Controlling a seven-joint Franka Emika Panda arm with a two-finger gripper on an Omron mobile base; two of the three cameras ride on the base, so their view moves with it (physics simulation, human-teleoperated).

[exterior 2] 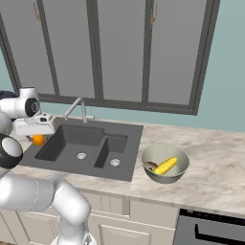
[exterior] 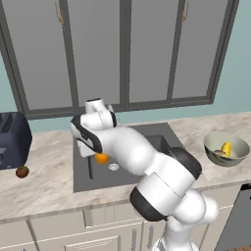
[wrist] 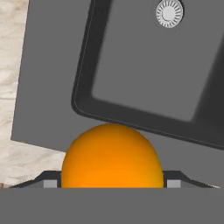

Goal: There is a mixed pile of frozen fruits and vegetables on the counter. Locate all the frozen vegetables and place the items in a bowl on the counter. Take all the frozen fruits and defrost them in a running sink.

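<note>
Two fingers: the gripper [wrist: 113,186] has its jaws set wide and closed on the orange ball [wrist: 112,156], which sits between the finger tips.
Orange ball: held clear of the surface, above the flat dark rim at the left end of the sink [exterior 2: 72,136], at the edge of the large basin [wrist: 148,65]; also seen as an orange spot under the hand in both base views.
Large basin: round drain [wrist: 169,12] lies at its floor, well apart from the ball.
Small basin: to the right of the large one, with its own round drain [exterior 2: 115,162].
Faucet [exterior 2: 76,109]: silver, standing behind the sink, spout reaching over the large basin.
Dark brown round fruit [exterior: 22,172]: resting on the counter [exterior: 44,181] left of the sink, just in front of the dark blue toaster [exterior: 13,139].
Bowl [exterior 2: 165,164]: pale grey-green, on the counter right of the sink, near its right edge.
Bowl contents: yellow corn cob [exterior 2: 165,166] lying tilted, tan mushroom [exterior 2: 151,166] beside it on the left.
</note>
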